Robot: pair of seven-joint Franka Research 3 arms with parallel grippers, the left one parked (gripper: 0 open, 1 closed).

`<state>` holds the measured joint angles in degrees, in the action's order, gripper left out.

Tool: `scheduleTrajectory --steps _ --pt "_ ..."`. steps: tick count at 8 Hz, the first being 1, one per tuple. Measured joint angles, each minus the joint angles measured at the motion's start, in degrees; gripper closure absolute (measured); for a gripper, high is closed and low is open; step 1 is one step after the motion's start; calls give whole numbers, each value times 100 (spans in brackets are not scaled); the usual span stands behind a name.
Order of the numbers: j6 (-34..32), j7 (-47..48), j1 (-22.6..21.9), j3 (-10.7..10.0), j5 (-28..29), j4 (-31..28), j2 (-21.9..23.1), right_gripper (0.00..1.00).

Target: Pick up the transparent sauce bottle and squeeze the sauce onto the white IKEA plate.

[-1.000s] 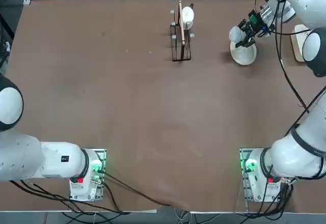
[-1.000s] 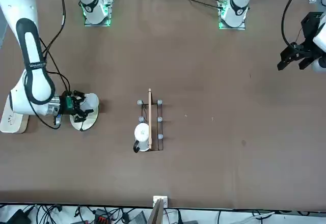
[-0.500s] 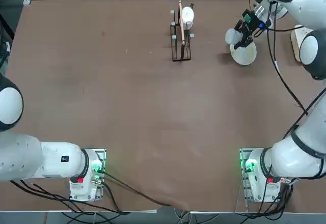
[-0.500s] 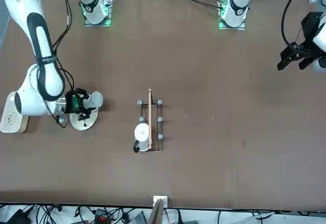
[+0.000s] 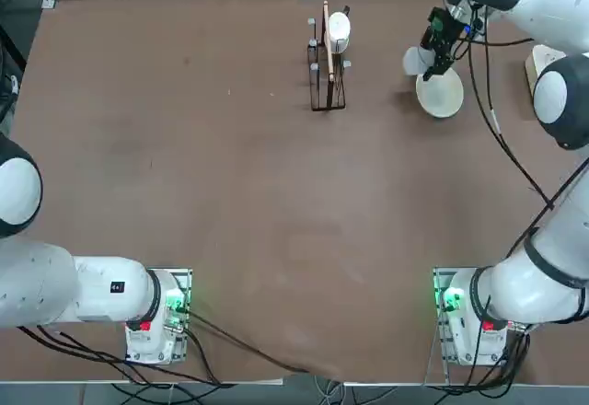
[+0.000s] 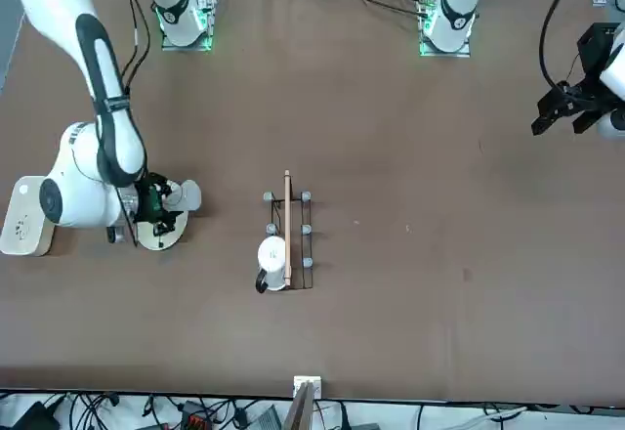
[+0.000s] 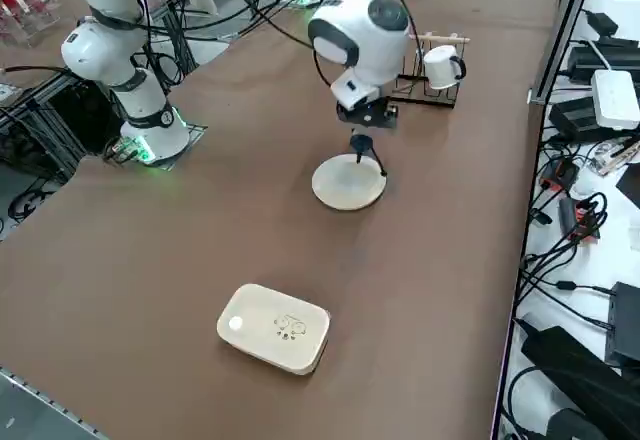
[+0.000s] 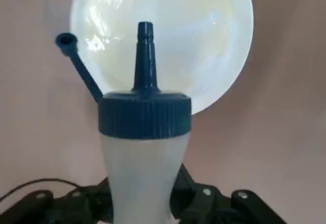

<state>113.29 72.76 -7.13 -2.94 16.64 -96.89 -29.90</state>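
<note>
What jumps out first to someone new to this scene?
Probably the transparent sauce bottle, its blue cap and nozzle pointing over the white IKEA plate, clamped between the fingers of the right gripper. Next, the white rounded-rectangular container on the brown table, off to the robot's right of the plate. Then the wire rack with a white mug, standing apart near the table's middle in the front view.

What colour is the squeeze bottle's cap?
The cap is dark blue; the right wrist view shows it best.
</note>
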Motion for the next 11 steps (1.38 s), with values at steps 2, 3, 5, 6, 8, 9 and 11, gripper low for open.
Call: scheduleTrajectory --steps 2,3,5,6,8,9,11 --pt "-1 426 -258 1 -425 90 83 66" --pt "-2 656 -381 1 -718 91 110 66" --pt "-6 1207 -663 3 -1511 93 118 66" --pt "-18 1511 -782 6 -1859 93 118 66" --pt "-188 1882 -958 5 -2377 93 118 66" --pt "-329 2118 -1061 5 -2780 95 118 66" --pt "-950 2416 -1245 14 -3574 143 112 66"
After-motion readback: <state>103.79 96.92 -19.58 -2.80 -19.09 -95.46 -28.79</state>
